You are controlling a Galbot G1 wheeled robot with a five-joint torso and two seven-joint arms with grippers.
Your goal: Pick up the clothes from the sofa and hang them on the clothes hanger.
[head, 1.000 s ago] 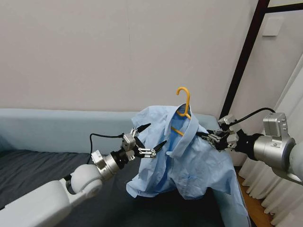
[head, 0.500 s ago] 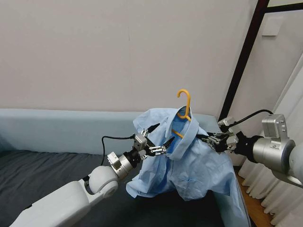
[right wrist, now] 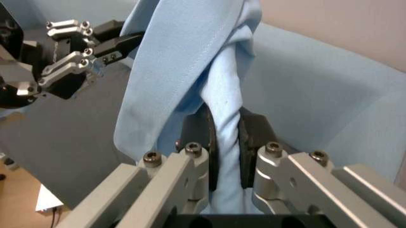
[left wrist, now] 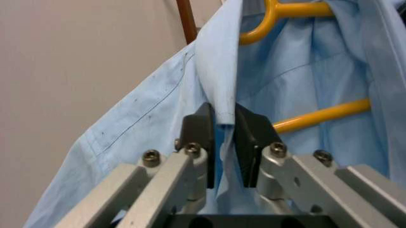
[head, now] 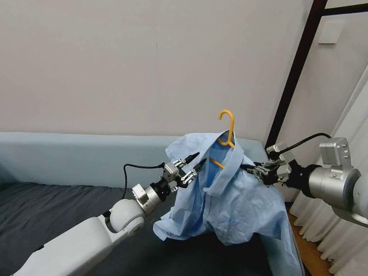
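Left hand (head: 197, 159) moved onto shirt (head: 236, 201) edge, pinch visible from wrist, right hand (head: 248, 169) clamping shirt

The left arm (head: 92, 238) reaches up and forward from the lower left with the left gripper (head: 194, 165) closed on a fold of the shirt (head: 236, 201), while the right arm (head: 332, 185) comes in almost level from the right side and the right gripper (head: 248, 169) pinches the same shirt between its fingers.
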